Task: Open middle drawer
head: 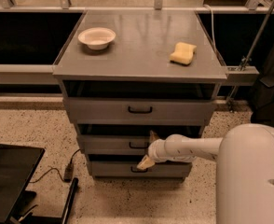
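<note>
Well, starting at the left, a white bowl point(97, 37) sits on the grey tabletop point(137, 64) of the cabinet. Below it the middle drawer point(104, 144) lies between the taller top drawer point(99, 111) and the bottom drawer point(113, 170), with its small black loop handle point(138, 145) at the centre of the front. At the right end of that handle is the hand point(147, 150), spread wide, one tan finger point(153, 135) above the drawer front and the other below, holding nothing yet. To do this step well, I judge it should keep the loop's right end between the fingers, close firmly, then pull straight out and level along the runners so the grip does not slip off. Further right a yellow sponge point(183, 53) rests on the tabletop. No brand, label or writing can be read anywhere.
</note>
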Robot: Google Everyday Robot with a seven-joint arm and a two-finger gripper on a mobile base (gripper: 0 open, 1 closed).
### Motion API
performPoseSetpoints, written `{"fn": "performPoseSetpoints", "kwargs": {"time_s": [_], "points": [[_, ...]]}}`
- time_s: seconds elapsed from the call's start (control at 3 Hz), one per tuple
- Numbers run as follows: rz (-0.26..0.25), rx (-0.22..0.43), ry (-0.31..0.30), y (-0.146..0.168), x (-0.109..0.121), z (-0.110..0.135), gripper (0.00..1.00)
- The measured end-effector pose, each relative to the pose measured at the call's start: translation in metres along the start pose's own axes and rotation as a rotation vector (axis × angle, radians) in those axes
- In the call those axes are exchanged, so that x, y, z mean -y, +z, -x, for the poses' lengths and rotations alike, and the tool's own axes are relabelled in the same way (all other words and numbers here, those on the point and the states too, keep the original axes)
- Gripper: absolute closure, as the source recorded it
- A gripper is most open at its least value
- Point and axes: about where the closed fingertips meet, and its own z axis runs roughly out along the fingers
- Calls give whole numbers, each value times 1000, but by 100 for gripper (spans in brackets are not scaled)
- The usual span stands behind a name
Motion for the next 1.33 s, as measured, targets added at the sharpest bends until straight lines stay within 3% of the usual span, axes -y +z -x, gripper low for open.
{"fn": "performPoseSetpoints", "kwargs": {"time_s": [1.0, 1.33], "points": [[0, 0, 0, 0, 0, 0, 88], [0, 0, 0, -6, 2, 4, 100]]}}
